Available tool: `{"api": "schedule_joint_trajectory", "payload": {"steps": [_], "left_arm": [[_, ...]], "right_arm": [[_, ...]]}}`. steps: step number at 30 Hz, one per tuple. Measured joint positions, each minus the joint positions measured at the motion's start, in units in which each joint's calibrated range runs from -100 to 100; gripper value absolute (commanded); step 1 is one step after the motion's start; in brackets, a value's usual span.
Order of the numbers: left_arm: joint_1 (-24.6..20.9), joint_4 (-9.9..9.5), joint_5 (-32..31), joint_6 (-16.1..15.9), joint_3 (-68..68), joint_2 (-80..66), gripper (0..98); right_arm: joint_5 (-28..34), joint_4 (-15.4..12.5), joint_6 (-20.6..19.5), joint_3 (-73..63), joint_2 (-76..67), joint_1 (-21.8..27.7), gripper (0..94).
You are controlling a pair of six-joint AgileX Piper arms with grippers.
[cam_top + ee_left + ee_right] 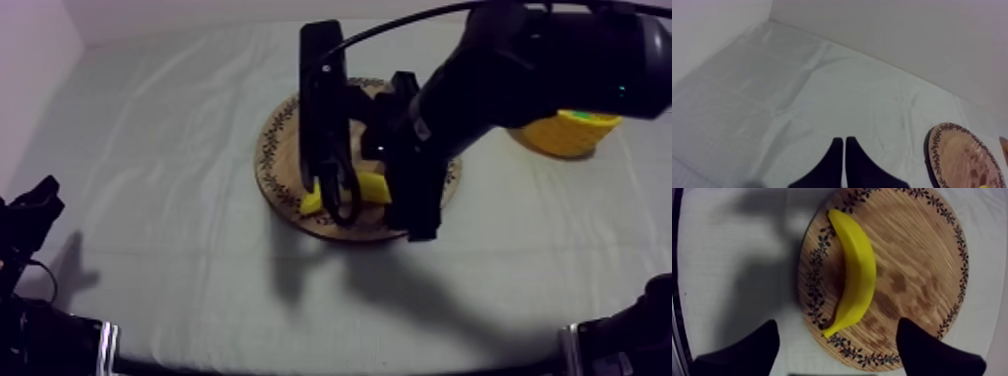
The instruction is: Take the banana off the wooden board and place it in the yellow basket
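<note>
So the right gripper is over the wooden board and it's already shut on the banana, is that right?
Not quite. The right gripper is over the wooden board, but it is open: in the right wrist view its fingers stand apart, clear of the banana.

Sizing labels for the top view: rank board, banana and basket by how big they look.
Largest: board.
Then basket and banana: both partly hidden, so I can't rank them against each other.
</note>
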Motion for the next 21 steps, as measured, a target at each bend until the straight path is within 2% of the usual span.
{"api": "schedule_joint_trajectory", "payload": {"steps": [8,17,21], "left_arm": [[0.0,0.0,0.0,0.0,0.0,0.0,0.1],[0.0,0.0,0.0,0.0,0.0,0.0,0.1],[0.0,0.0,0.0,0.0,0.0,0.0,0.1]], "right_arm": [[-2.21,1.65,-2.33,-5.06,10.03,1.23,81.2],[-3.84,1.92,-3.94,-10.24,21.0,1.42,79.7],[-3.72,1.72,-3.85,-13.74,24.65,2.12,74.1]]}}
